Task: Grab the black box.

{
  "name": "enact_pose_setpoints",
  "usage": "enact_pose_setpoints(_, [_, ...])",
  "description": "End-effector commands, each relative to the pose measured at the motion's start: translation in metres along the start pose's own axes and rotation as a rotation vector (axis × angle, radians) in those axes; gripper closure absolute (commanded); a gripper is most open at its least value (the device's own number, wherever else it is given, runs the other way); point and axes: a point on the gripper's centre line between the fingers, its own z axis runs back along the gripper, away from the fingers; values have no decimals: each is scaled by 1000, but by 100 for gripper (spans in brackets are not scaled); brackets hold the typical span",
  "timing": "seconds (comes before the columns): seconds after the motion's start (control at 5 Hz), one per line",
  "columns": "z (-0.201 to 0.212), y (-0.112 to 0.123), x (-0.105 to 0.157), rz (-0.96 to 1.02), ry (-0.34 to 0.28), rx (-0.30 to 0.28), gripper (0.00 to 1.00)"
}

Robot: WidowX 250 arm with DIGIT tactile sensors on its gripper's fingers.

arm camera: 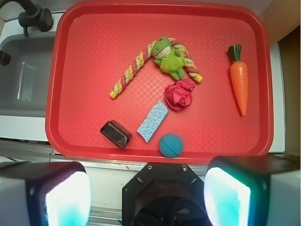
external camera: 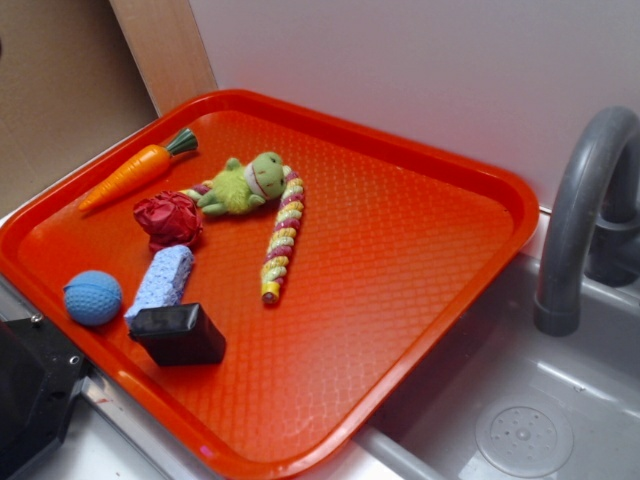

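Hovering back from the near rim of the red tray [arm camera: 51, 94], the gripper [arm camera: 148, 197] has its two pale pads spread wide apart with nothing between them, and it has not yet reached over any object. The black box [arm camera: 115, 133] lies near the tray's front edge, at an angle to that rim, just beside the light blue sponge block [arm camera: 153, 121], whose lower end nearly touches it in the exterior view; the blue ball [arm camera: 171, 145] sits close on the sponge's other side. That crowding looks like the main risk: a descent slightly off toward the sponge could pinch the soft block instead, or nudge the ball, which would probably roll across the tray's pebbled plastic. Because the box sits skewed, jaws not turned to match its faces could catch a corner and spin it away, and its smooth glossy sides with softened edges may offer little bite. The low tray lip close by could also meet a fingertip on the way down. Farther off lie a crumpled red cloth flower [arm camera: 179, 94], a plush green frog [arm camera: 168, 56] on a braided multicoloured rope [arm camera: 130, 73], and a smooth orange toy carrot [arm camera: 239, 82], all well clear of the box.
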Motion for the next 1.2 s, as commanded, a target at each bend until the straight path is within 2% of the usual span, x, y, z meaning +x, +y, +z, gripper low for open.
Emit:
enact_pose_setpoints(0.0, [0, 0, 0, 0, 0, 0, 0])
enact_pose_setpoints(0.2, [-20, 0, 3, -24, 11, 20, 0])
enact_pose_setpoints(0.4, [-52, -1, 4, -54, 53, 66, 0])
enact_pose_setpoints(0.6, [-83, -1, 25, -194, 50, 68, 0])
enact_pose_setpoints(1.0, [-124, -33, 45, -632, 27, 83, 0])
